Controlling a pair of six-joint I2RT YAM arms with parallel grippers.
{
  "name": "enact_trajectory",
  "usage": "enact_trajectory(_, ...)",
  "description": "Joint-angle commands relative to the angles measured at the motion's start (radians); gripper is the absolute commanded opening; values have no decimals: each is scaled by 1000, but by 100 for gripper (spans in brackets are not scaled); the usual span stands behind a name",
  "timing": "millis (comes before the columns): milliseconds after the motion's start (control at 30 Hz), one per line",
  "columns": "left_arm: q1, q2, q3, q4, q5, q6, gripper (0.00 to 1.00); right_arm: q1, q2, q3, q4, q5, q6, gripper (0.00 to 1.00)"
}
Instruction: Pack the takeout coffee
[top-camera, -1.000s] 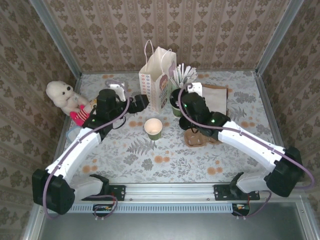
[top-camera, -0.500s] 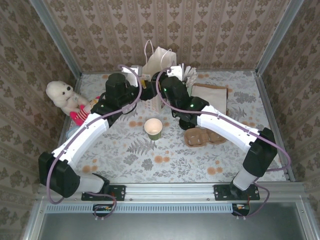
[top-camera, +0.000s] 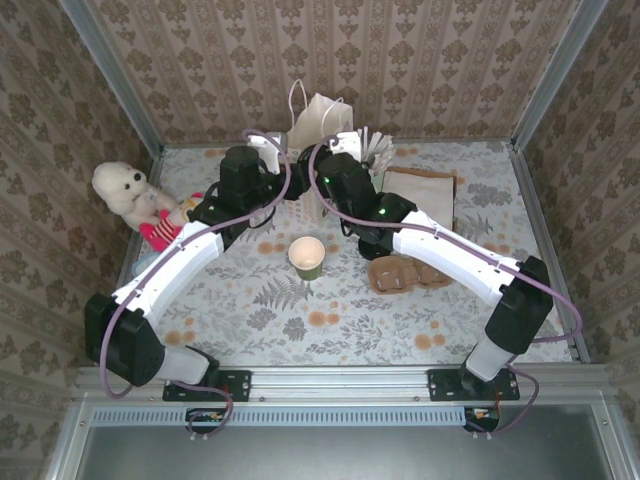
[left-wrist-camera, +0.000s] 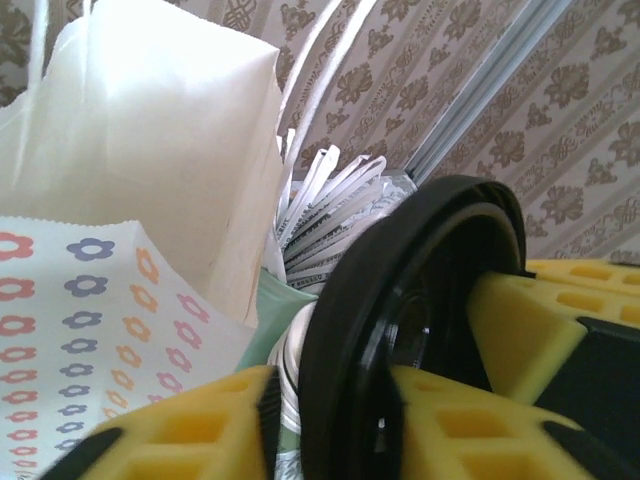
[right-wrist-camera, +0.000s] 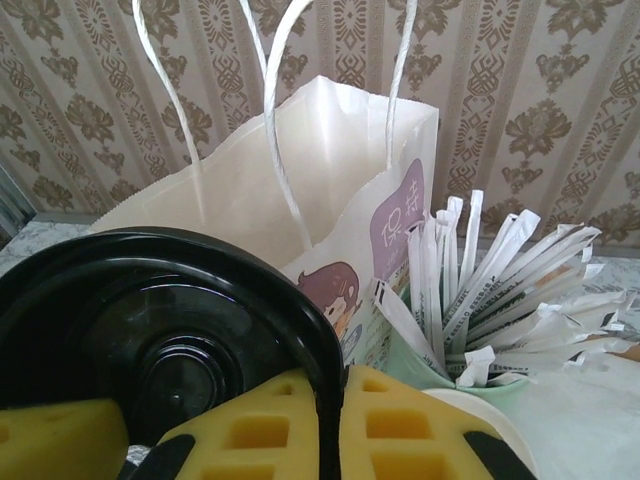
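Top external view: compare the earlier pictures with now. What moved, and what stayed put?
The left gripper and right gripper swung back to the paper bag and now meet there. A black lid came along with the right gripper from near the straws. The open green cup, plush toy and cardboard carrier stayed put.

The left arm (top-camera: 175, 265) and right arm (top-camera: 450, 255) crowd the paper bag (top-camera: 322, 118) at the far edge of the worktop (top-camera: 260, 320); straws (top-camera: 372, 148) stand just beside it. Along the near edge there is free room.
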Motion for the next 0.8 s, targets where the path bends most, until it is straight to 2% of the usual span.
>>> enact_trajectory(0,-2,-6,28,-14,-11,35,23,1,-14,39,-17,-59,13,19)
enact_trajectory(100,-1,-17,25,-18,-2,107,19,-35,-59,8,-1,-219,1,41)
enact_trajectory(167,2,-33,22,-20,7,177,17,-76,-117,-53,32,-352,-59,62)
enact_trajectory(267,14,-47,28,-35,72,293,14,-182,-186,-82,-25,-675,-102,86)
enact_trajectory(400,29,-41,68,-99,170,426,6,-280,-257,-105,-80,-850,-156,92)
enact_trajectory(500,43,-42,81,-115,259,504,0,-297,-291,-105,-150,-965,-309,96)
enact_trajectory(633,45,-48,104,-143,315,588,0,-292,-281,-85,-162,-1008,-348,95)
enact_trajectory(767,47,-44,123,-158,332,617,0,-276,-229,-47,-177,-1041,-380,88)
